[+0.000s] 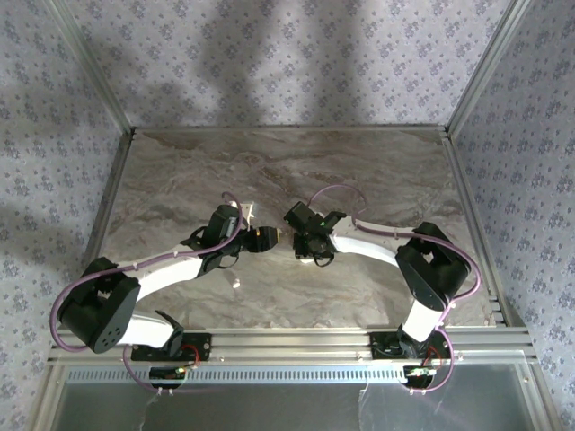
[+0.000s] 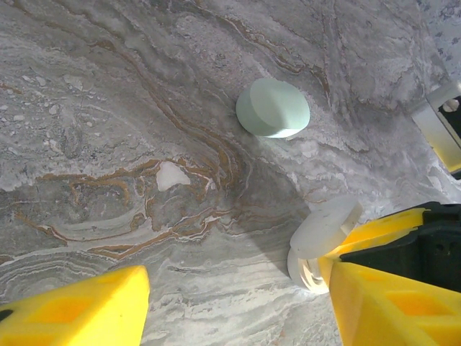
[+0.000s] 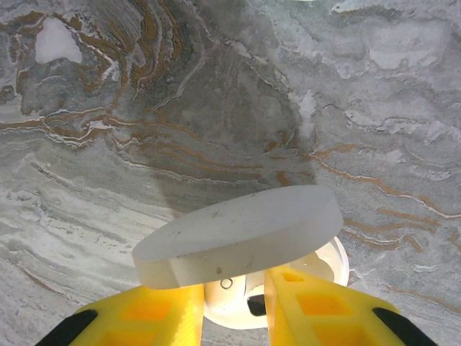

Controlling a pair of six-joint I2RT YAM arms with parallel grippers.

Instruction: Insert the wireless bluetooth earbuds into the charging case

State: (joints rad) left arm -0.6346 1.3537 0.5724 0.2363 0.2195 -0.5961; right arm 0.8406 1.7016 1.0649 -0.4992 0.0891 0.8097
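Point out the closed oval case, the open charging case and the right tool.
closed oval case [image 2: 274, 108]: left wrist view, its top face.
open charging case [image 3: 238, 231]: right wrist view, middle of its raised lid.
right tool [image 3: 234, 288]: right wrist view, midway between its fingertips.

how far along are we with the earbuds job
Done: the charging case stands open, lid up. In hand: the right gripper grips it; the left gripper is open and empty beside it. Left: seating the earbuds; the lid hides whether any are in.
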